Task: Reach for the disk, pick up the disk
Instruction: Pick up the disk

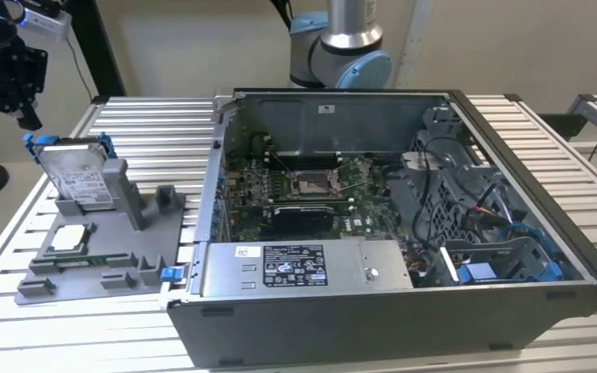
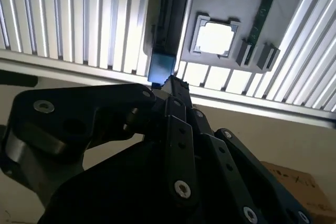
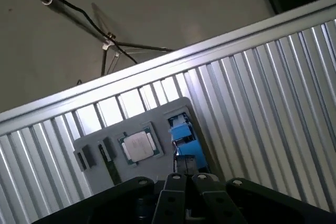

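Observation:
The disk (image 1: 75, 177) stands on edge in a slot of the grey holder (image 1: 122, 260) at the exterior view's left. It is silver-grey with a white label and blue rails along its sides. My black gripper (image 1: 26, 115) hangs above it and a little toward the exterior view's left, clear of it. In the second wrist view the gripper (image 2: 171, 83) points at the disk's blue rail end (image 2: 160, 67), seen edge-on. In the first wrist view the disk's blue rail (image 3: 185, 136) shows just beyond the gripper (image 3: 181, 178).
A small square processor chip (image 1: 71, 237) lies on the grey holder in front of the disk. An open computer case (image 1: 382, 225) takes up the middle and the exterior view's right of the slatted metal table (image 1: 153, 116). The arm's base (image 1: 340, 54) stands behind the case.

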Controlling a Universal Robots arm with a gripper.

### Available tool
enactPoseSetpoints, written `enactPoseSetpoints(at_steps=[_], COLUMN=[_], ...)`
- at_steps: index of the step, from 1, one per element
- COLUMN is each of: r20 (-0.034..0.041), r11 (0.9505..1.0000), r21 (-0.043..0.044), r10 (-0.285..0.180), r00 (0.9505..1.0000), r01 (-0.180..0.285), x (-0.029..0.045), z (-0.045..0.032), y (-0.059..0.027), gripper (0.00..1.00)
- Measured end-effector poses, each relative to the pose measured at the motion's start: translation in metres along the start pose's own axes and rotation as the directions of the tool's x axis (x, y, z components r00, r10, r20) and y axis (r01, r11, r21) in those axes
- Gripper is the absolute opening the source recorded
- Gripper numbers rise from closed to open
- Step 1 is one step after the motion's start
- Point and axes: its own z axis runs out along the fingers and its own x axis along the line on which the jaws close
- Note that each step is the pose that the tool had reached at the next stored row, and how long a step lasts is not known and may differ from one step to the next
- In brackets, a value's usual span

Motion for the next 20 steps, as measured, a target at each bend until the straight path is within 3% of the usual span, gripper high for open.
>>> enactPoseSetpoints(at_steps=[4, 8, 16, 20], r20=[0.0007, 0.0006, -0.0023, -0.0024], r11=[0.9973, 0.9892, 0.9685, 0.9671], r21=[0.0097, 0.0183, 0.0182, 0.0181], r10=[-0.073, -0.145, -0.248, -0.254], r00=[0.9974, 0.9894, 0.9686, 0.9673], r01=[0.073, 0.145, 0.248, 0.254], x=[0.0000, 0.0000, -0.0004, -0.0004], z=[0.0001, 0.0008, 0.0017, 0.0017], y=[0.0000, -0.0001, -0.0012, -0.0012], gripper=[0.00, 0.00, 0.00, 0.00])
